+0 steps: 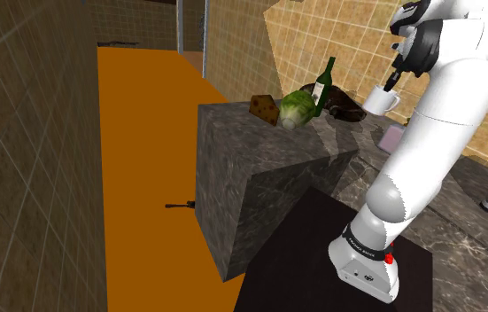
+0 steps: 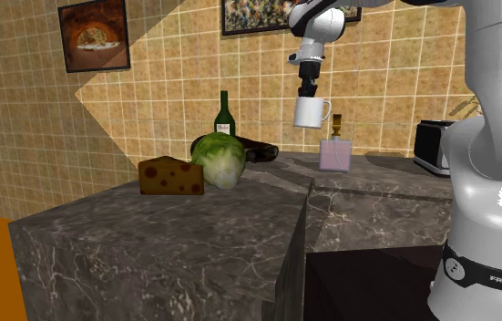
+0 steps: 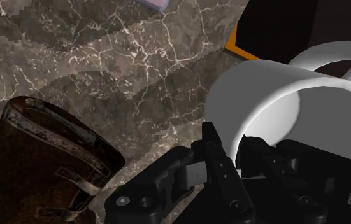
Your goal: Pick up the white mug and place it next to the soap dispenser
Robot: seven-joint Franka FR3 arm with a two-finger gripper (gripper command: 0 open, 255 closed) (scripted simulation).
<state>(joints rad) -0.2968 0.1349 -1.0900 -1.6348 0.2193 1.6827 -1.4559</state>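
Bench (image 2: 148, 242) of dark veined stone meets tan tiled walls (image 2: 162, 87) hung with framed pictures (image 2: 94, 35), orange floor (image 1: 140, 177) beside it; your pincer (image 2: 308, 93) grips the white mug (image 2: 311, 113) by its rim, holding it aloft over the bench, near the pale soap dispenser (image 2: 334, 151).

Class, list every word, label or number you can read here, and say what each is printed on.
"FRANKA", then cut off by the picture's edge: on the black band round the arm's base.
Wine bottle label: too small to read.
Same band, shoulder view: lettering too small to read.
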